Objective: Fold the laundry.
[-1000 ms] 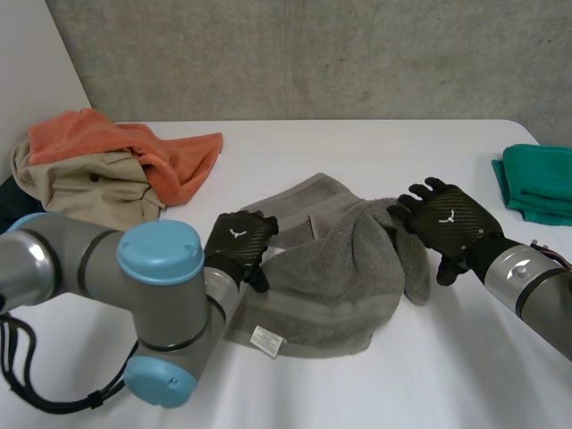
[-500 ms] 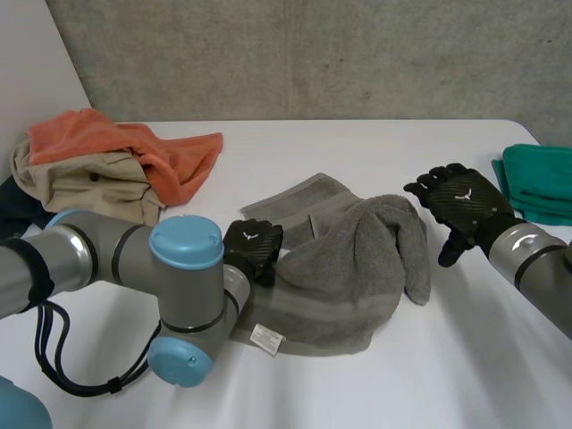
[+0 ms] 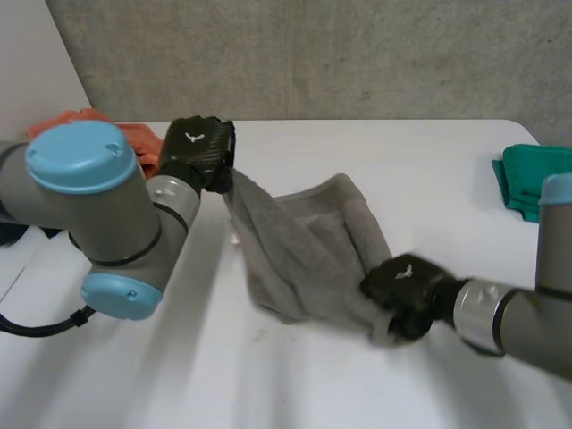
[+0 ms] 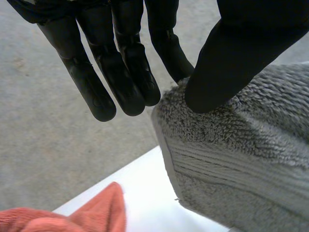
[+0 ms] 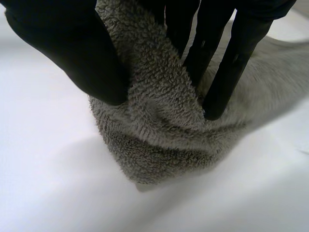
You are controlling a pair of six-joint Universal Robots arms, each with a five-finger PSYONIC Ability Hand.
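Note:
A grey towel (image 3: pixel 304 250) hangs stretched between my two hands above the middle of the table. My left hand (image 3: pixel 198 152) holds one corner up high at the far left, pinching the towel (image 4: pixel 231 145) between thumb and fingers (image 4: pixel 130 77). My right hand (image 3: pixel 407 290) is low near the table, closer to the front and right, its thumb and fingers (image 5: pixel 217 58) closed round a bunched end of the towel (image 5: pixel 159 125).
An orange cloth (image 3: pixel 134 134) lies at the back left behind my left arm, and the orange cloth (image 4: pixel 82 217) also sits below my left hand. A folded green cloth (image 3: pixel 532 183) lies at the right edge of the white table (image 3: pixel 429 161).
Both hands have closed on the grey towel. The left hand rose up and back with a corner; the right hand moved forward and down to the towel's other end.

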